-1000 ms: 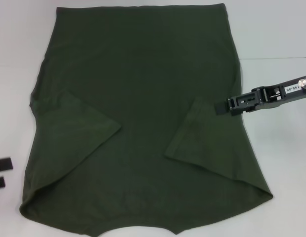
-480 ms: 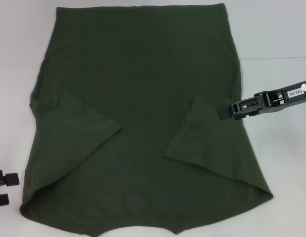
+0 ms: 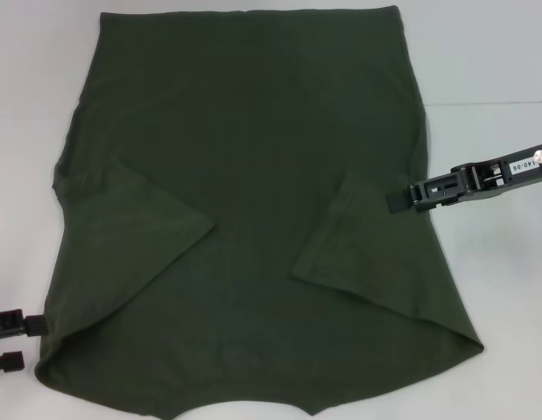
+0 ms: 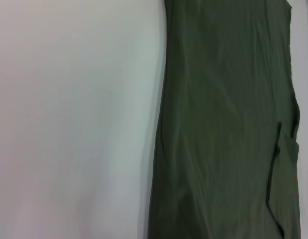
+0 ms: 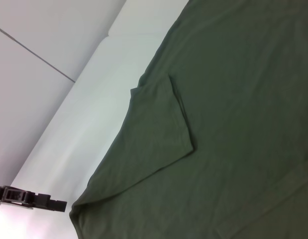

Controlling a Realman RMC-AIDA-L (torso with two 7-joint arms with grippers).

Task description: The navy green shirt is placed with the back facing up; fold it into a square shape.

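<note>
The navy green shirt [image 3: 244,210] lies spread flat on the white counter [image 3: 489,61], covering most of it — a large dark olive piece of soft, matte cloth, plain and unprinted, with faint ripples along its length. Both short sleeves are folded inward over the body, making two angled flaps with straight hemmed edges, and the near edge curves in a shallow arc.

The right tool [image 3: 395,199], black and blocky with a small white label on its arm, sits at the shirt's right edge beside the folded sleeve; whether its fingers are apart or together cannot be told. The left tool [image 3: 25,341] shows at the near left corner — two black fingers apart, just beside the fabric's edge.
</note>
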